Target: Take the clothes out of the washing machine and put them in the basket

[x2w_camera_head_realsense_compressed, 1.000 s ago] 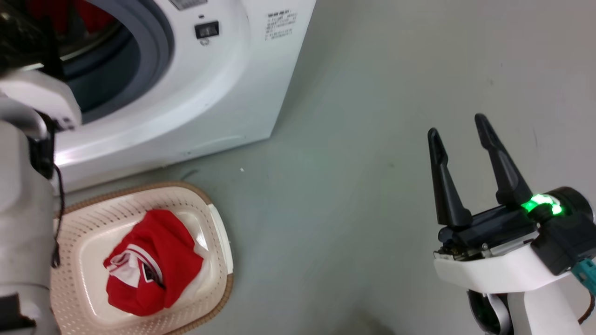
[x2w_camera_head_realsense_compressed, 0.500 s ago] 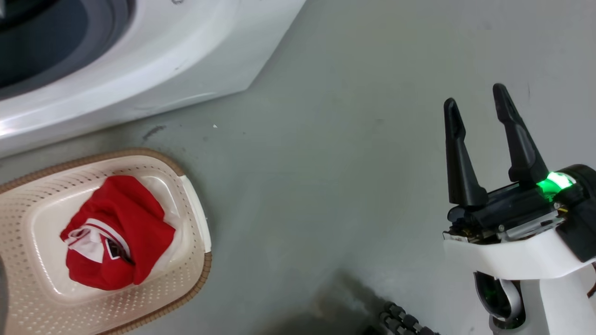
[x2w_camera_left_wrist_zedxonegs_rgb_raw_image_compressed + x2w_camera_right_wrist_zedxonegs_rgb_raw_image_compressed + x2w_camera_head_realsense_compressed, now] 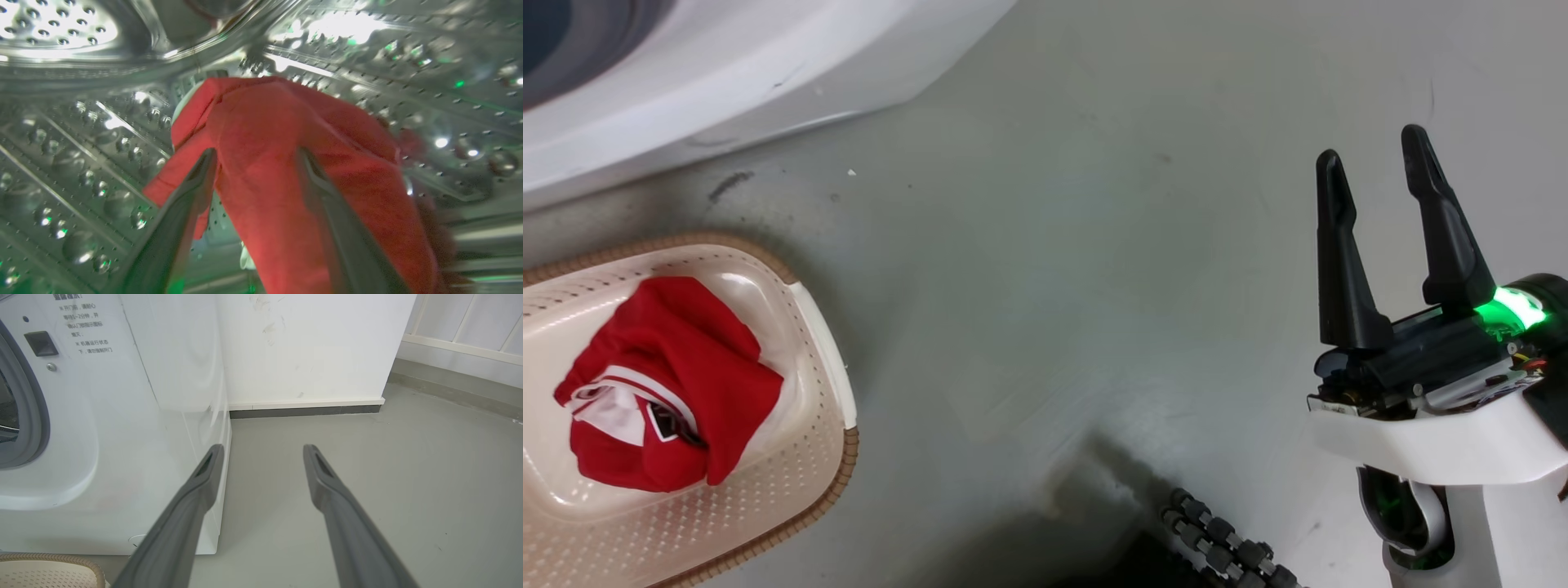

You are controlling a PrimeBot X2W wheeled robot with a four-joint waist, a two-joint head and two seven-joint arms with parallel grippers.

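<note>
A red garment (image 3: pixel 261 122) lies against the perforated steel drum (image 3: pixel 61 143) of the washing machine (image 3: pixel 727 73). My left gripper (image 3: pixel 255 153) is open inside the drum, with a finger on each side of the fabric. A second red garment with white striped trim (image 3: pixel 662 384) lies bunched in the cream basket (image 3: pixel 845 457) on the floor in front of the washer. My right gripper (image 3: pixel 1372 143) hangs open and holds nothing, well to the right of the basket over bare floor. In the right wrist view, that gripper (image 3: pixel 263 447) points past the washer's front corner (image 3: pixel 122 437).
Grey floor (image 3: pixel 1054 286) spreads between the basket and my right arm. A black ribbed part of my base (image 3: pixel 1225 547) shows at the bottom edge. A white wall (image 3: pixel 306 347) with a dark baseboard stands behind the washer, and the basket's rim (image 3: pixel 49 563) sits at the washer's foot.
The head camera has swung down and right, so washer and basket slid up and left in the picture. My left forearm has left the head view. The right gripper stays open.
</note>
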